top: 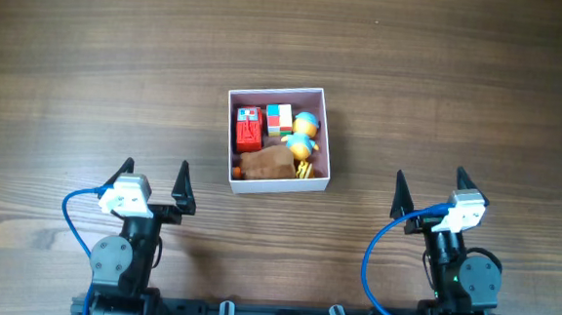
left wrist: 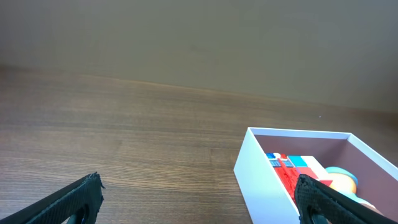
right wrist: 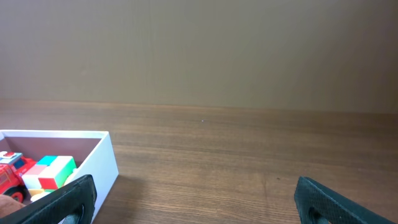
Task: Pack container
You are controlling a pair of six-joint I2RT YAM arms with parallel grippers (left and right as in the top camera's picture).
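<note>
The container [top: 280, 92], a square shallow white box with a dull pink inside, sits mid-table. It holds a red toy [top: 248, 129], a multicoloured cube [top: 279, 118], a blue and yellow duck-like toy [top: 305, 132] and a brown toy [top: 266, 162]. The container shows at the right in the left wrist view [left wrist: 261, 171] and at the left in the right wrist view [right wrist: 102, 163]. My left gripper [top: 155, 175] is open and empty, near and left of the container. My right gripper [top: 432, 186] is open and empty, near and right of it.
The wooden table [top: 462, 71] stretches around the container. A blue cable [top: 383, 252] loops beside the right arm and another [top: 77, 218] beside the left arm. The arm bases stand at the near edge.
</note>
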